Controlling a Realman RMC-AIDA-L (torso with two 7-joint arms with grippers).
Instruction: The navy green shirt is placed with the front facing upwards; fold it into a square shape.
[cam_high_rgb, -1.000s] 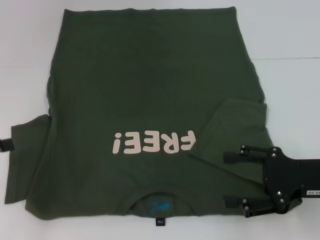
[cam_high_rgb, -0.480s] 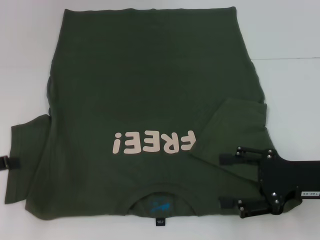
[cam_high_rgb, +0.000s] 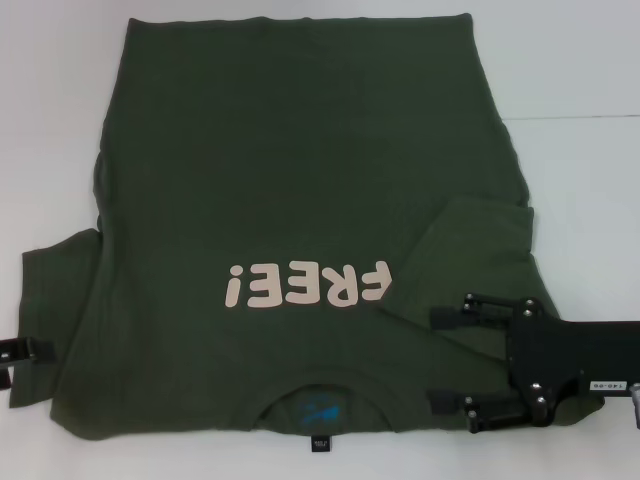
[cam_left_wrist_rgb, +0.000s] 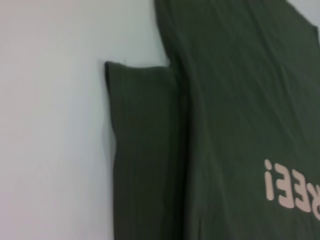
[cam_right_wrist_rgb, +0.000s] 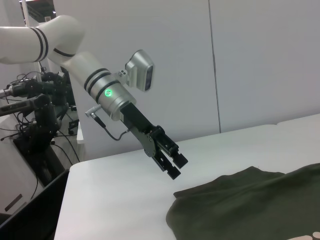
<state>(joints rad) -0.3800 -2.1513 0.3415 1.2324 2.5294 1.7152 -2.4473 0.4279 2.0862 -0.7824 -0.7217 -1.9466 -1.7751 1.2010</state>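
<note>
The navy green shirt (cam_high_rgb: 300, 170) lies flat, front up, on the white table (cam_high_rgb: 580, 80), with its collar (cam_high_rgb: 320, 408) nearest me and pink "FREE!" lettering (cam_high_rgb: 305, 285) on the chest. Its right sleeve (cam_high_rgb: 470, 250) is folded in over the body. Its left sleeve (cam_high_rgb: 55, 300) lies spread out and also shows in the left wrist view (cam_left_wrist_rgb: 140, 150). My right gripper (cam_high_rgb: 440, 358) is open, its fingers spread over the shirt's right shoulder. My left gripper (cam_high_rgb: 20, 350) is at the left edge beside the left sleeve. The right wrist view shows the left gripper (cam_right_wrist_rgb: 171, 162) above the table.
Bare white table surrounds the shirt on the left (cam_high_rgb: 50, 120) and right. In the right wrist view, dark equipment and cables (cam_right_wrist_rgb: 35, 115) stand beyond the table's left edge, with a pale wall (cam_right_wrist_rgb: 250, 60) behind.
My right gripper has moved left, further over the shirt's shoulder, and slightly nearer me. My left gripper has moved down at the left edge. The shirt has not moved.
</note>
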